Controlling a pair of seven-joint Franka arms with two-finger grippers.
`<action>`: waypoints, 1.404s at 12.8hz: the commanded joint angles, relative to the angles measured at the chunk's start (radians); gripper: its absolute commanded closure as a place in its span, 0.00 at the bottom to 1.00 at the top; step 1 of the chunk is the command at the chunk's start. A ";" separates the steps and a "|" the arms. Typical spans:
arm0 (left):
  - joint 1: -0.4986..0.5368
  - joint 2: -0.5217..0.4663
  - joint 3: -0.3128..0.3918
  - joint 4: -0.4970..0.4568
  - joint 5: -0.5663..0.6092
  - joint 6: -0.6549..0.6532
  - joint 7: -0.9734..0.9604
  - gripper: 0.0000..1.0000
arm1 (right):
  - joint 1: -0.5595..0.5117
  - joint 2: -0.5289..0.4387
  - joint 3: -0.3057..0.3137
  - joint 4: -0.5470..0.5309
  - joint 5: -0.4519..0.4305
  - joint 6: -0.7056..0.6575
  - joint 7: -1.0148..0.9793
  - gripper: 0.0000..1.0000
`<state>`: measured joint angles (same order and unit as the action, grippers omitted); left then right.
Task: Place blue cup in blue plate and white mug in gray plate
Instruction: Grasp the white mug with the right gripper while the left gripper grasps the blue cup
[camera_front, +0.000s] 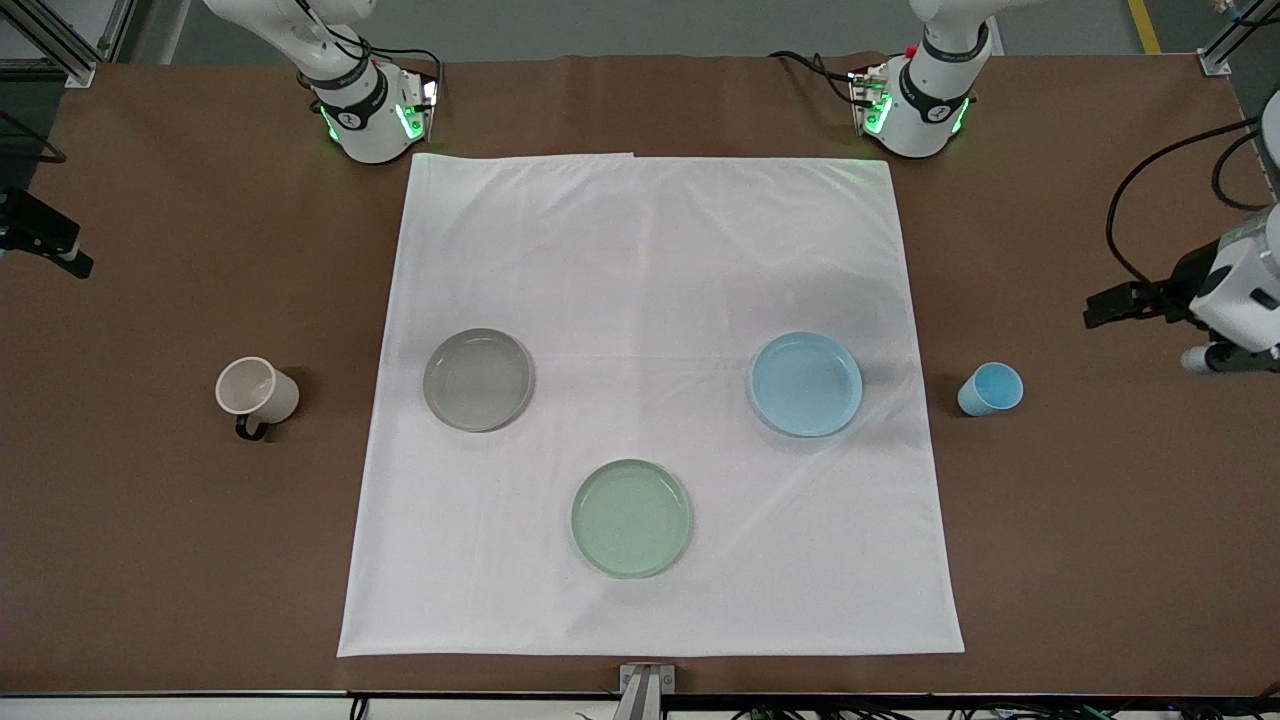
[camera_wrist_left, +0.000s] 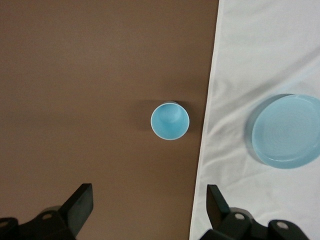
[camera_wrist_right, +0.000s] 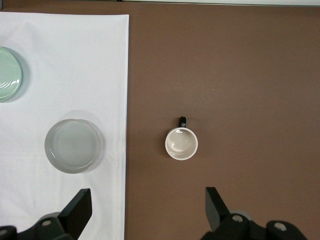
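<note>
We see the blue cup (camera_front: 991, 389) upright on the bare brown tabletop (camera_front: 1100, 520) toward the left arm's end, just beside the white cloth (camera_front: 650, 300) that carries the blue plate (camera_front: 806, 384), the gray plate (camera_front: 478, 379) and a pale green plate (camera_front: 632, 518). The white mug (camera_front: 256, 390) stands upright on the tabletop toward the right arm's end, apart from the gray plate. Our left tool (camera_wrist_left: 150, 210) hangs wide above the blue cup, and our right tool (camera_wrist_right: 147, 210) hangs wide above the white mug, each holding nothing.

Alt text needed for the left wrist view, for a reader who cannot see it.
The left gripper, fingers open, hangs over brown table above an upright blue cup. Beside the cup, the empty blue plate sits on a white cloth.
</note>
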<state>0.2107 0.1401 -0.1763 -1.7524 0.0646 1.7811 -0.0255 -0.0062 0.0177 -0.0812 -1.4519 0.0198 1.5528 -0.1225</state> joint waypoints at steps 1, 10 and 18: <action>0.024 -0.017 -0.003 -0.224 0.044 0.252 -0.008 0.00 | -0.028 0.013 0.020 0.016 -0.011 -0.007 0.007 0.00; 0.065 0.213 -0.009 -0.314 0.038 0.517 -0.008 0.45 | -0.133 0.326 0.023 -0.143 -0.001 0.323 -0.059 0.00; 0.064 0.199 -0.038 -0.315 0.037 0.552 -0.010 1.00 | -0.130 0.436 0.026 -0.389 -0.001 0.734 -0.137 0.00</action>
<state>0.2773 0.3845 -0.1947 -2.0598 0.0936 2.3371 -0.0276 -0.1218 0.4607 -0.0684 -1.7682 0.0188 2.2069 -0.2253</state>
